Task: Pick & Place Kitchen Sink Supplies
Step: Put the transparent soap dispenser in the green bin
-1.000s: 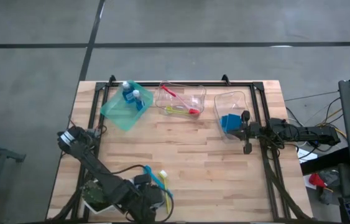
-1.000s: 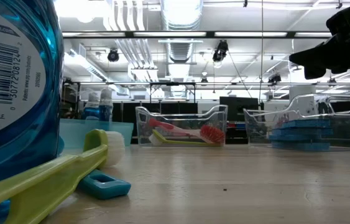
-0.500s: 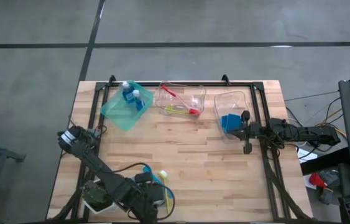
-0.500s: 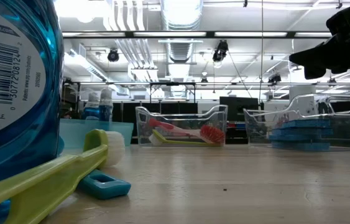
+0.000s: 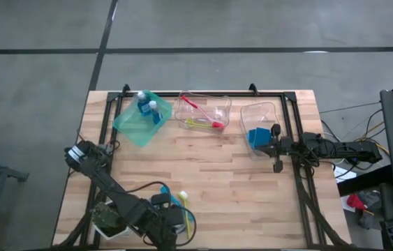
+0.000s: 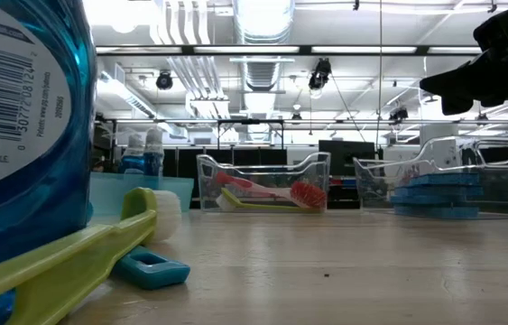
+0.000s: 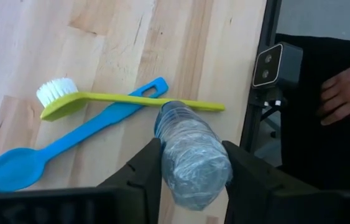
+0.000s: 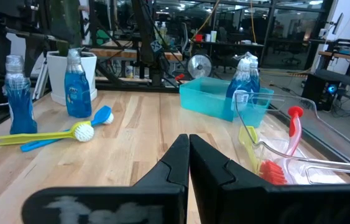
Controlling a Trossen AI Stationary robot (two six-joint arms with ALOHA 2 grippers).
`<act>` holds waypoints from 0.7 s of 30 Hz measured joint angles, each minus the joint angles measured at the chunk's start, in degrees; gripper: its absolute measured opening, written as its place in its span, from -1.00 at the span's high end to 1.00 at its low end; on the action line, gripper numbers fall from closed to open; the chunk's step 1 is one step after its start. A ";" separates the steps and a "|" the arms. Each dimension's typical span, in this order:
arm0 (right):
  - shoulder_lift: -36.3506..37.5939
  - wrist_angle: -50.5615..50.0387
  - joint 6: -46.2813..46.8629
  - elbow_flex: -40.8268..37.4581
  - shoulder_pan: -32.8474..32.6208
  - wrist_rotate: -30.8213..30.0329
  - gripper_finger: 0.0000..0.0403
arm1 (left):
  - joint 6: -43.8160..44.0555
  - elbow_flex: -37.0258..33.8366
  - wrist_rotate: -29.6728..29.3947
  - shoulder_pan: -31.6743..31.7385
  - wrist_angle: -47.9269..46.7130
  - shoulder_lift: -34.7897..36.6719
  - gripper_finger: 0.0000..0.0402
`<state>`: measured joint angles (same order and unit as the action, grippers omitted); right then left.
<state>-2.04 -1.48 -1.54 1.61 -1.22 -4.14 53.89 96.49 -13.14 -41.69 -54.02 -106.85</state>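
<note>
My left gripper (image 7: 192, 148) is at the table's near edge, shut on a clear bottle of blue liquid (image 7: 193, 163), which fills the left of the low view (image 6: 19, 135). Just beyond it a yellow-green brush (image 7: 131, 99) lies across a blue brush (image 7: 69, 146) on the wood. My right gripper (image 8: 189, 140) is shut on nothing and hovers by the clear bin of blue sponges (image 5: 257, 137). A second bottle (image 8: 75, 84) stands on its base farther from the near edge. My left gripper pinches the bottle's upper part (image 7: 173, 144) between its two fingers, one on each side. The fingers come from above, slanting down. The bottle stands upright; the yellow-green brush handle (image 6: 73, 257) hides its base, so I cannot tell whether it rests on the table.
A teal bin (image 5: 132, 129) with two bottles (image 5: 147, 108) sits far left, a clear bin (image 5: 213, 104) with brushes at far middle. A white plant pot (image 5: 105, 219) stands by my left arm. The low camera (image 7: 274, 62) and a person's hand (image 7: 349, 93) are past the near edge.
The bottle in my left gripper has shifted a little: in the low view its label now sits slightly higher and more tilted. The brushes and my right arm have stayed put.
</note>
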 joint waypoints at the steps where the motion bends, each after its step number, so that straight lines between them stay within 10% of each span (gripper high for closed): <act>1: 0.01 0.00 0.00 0.00 0.00 0.01 0.96 | 0.00 0.00 0.16 0.00 0.00 0.10 0.31; 21: -0.01 0.02 0.00 0.00 -0.02 0.00 0.96 | -9.89 5.46 -1.95 4.39 -9.74 6.86 0.29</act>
<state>-2.04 -1.45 -1.54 1.61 -1.23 -4.14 44.00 101.95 -15.09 -37.31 -63.75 -99.99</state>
